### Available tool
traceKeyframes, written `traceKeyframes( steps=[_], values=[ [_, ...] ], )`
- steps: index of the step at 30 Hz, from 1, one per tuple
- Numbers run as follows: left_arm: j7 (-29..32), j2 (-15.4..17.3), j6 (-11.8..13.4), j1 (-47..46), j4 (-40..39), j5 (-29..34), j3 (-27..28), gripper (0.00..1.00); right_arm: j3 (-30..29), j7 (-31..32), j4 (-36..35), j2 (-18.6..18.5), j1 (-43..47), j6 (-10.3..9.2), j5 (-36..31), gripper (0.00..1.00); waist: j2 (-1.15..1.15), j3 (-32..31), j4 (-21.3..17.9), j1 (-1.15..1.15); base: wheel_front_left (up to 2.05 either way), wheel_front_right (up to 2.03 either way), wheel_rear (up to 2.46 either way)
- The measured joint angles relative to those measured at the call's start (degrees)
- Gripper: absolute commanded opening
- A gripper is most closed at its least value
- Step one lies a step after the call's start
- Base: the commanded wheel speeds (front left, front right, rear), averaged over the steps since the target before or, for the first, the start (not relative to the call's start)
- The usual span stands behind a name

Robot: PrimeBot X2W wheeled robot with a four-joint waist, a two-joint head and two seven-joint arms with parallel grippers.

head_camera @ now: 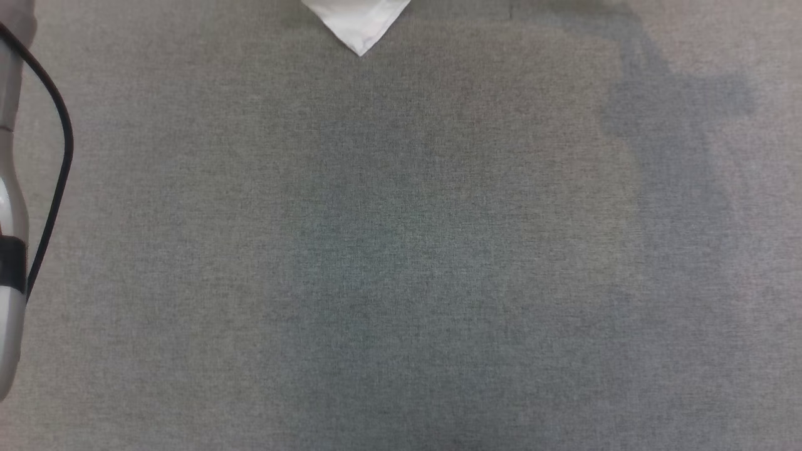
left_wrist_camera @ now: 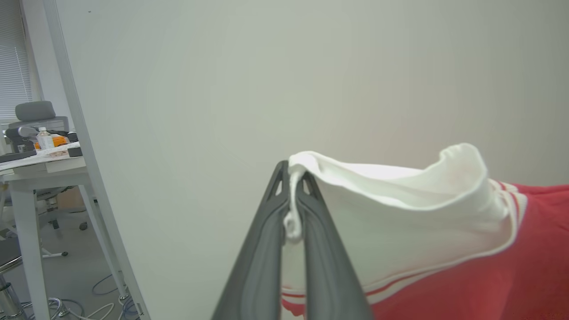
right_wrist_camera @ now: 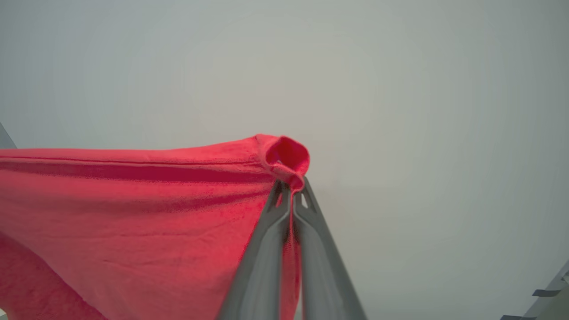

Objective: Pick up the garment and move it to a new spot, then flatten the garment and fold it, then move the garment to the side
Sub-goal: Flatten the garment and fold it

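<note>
The left gripper (left_wrist_camera: 293, 178) is closed on the garment (left_wrist_camera: 422, 222). Its two dark fingers pinch a bunched fold of the white sleeve (left_wrist_camera: 400, 195) near the sleeve's hem. From that pinch the sleeve runs out to the right of the left wrist view, past red and white striped trim and into the red body of the shirt.

The right gripper (right_wrist_camera: 291, 186) is also closed on the garment. It clamps a small curled roll of red cloth (right_wrist_camera: 286, 158) at the cloth's edge. From there the red cloth stretches to the left of the right wrist view in a wide, slightly creased sheet, with a seam running along its upper edge. So the shirt hangs in the air between the two grippers, in front of a pale wall (right_wrist_camera: 400, 89).

In the head view a white pointed corner of cloth (head_camera: 360, 25) hangs in at the middle of the top edge, above a grey woven surface (head_camera: 401, 263). I cannot tell whether it touches that surface. A pale forearm (head_camera: 9, 250) with a black cable (head_camera: 59, 156) stands along the left edge.

Behind the left gripper, at the far left, are a white desk (left_wrist_camera: 40, 171) with a bottle (left_wrist_camera: 43, 138), and a grey chair (left_wrist_camera: 35, 111).
</note>
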Motion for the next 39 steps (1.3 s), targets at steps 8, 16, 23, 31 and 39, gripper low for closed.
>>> traceKeyframes(
  steps=[8,16,23,31,39],
  values=[
    [-1.3,-0.9,-0.9,-2.5,4.4,-0.4,0.5,0.00,3.9,-1.8,1.8,0.6,-2.9,0.00,1.1,0.00,0.00,6.7,0.4,0.00,0.00,0.00,0.00],
    [-1.7,-2.7,-3.3,-0.4,9.2,-3.9,2.3,0.00,10.3,-1.7,1.7,0.5,-0.8,0.00,5.5,0.00,0.00,11.3,0.8,0.01,0.00,0.00,0.00],
    [-1.9,-4.0,-6.0,7.7,12.5,-6.7,3.4,0.00,15.9,-1.3,-1.0,-1.6,7.1,-0.01,10.6,0.00,0.00,11.4,1.7,0.00,0.00,0.00,0.00],
    [-2.8,-5.6,-8.9,21.2,13.8,-9.3,3.8,0.00,20.7,-3.7,-4.2,-4.9,21.4,-0.01,16.3,0.00,0.00,8.8,2.8,0.00,0.00,0.00,0.00],
    [-3.4,-5.9,-10.6,35.5,11.6,-11.2,4.1,0.00,22.3,-7.0,-7.3,-8.0,34.0,0.00,20.9,0.00,0.00,3.8,3.5,0.00,0.00,0.00,0.00]
  ],
)
